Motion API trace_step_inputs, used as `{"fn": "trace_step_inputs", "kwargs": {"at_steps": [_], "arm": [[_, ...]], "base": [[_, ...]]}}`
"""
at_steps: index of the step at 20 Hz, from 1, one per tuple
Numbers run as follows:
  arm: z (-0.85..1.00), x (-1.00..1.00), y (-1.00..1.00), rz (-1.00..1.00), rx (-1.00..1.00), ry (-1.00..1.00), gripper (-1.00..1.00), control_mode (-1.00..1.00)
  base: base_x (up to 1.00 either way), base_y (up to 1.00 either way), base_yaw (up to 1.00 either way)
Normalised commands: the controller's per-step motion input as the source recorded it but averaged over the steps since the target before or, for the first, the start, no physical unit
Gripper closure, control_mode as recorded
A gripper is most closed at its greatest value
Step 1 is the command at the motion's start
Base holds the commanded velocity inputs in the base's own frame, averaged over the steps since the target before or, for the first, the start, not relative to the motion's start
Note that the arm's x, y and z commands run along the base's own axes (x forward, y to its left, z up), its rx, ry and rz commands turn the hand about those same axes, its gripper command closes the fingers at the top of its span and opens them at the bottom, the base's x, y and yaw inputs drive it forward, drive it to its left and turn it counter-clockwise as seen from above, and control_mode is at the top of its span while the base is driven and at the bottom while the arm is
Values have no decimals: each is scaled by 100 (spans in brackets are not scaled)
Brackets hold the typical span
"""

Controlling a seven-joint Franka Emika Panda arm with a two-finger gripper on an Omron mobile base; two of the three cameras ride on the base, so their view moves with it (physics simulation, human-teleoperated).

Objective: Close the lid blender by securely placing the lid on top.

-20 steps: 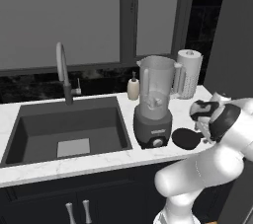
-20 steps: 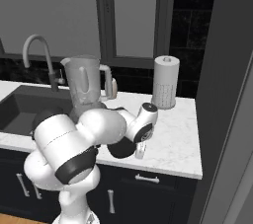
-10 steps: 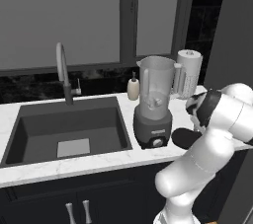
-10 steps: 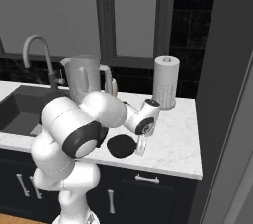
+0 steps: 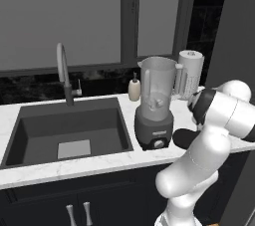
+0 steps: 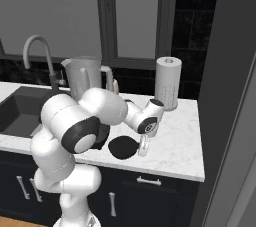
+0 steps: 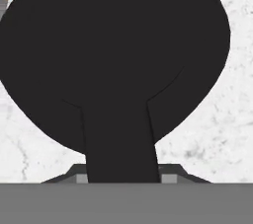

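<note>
lid [image 7: 113,45]: lying flat on worktop [image 6: 175,141], centre frame, tab toward me
fingers [image 6: 143,147]: hovering beside lid; spread either side of the tab
tip: I'm centring on tab before pinching
blender [image 5: 157,105]: mouth waiting open

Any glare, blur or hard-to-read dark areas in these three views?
Left base view: sharp, evenly lit, no glare; the arm hides part of the lid. Right base view: just as crisp; the lid stands out against the pale counter. Hand view: the lid is a flat black mass with no shading, its tab running between the two grey fingertips.
</note>
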Motion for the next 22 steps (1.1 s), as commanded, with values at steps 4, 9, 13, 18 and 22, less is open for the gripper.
{"fn": "trace_step_inputs", "kwargs": {"at_steps": [4,9,13,18,22], "arm": [[32,-24,0,0,2,-5,100,-100],[3,0,0,0,0,0,100,-100],[35,-28,0,-4,0,0,100,-100],[60,-31,0,-5,0,-2,100,-100],[61,-19,3,-5,0,0,100,-100]], "base": [[0,0,0],[0,0,0],[0,0,0],[0,0,0],[0,0,0]]}}
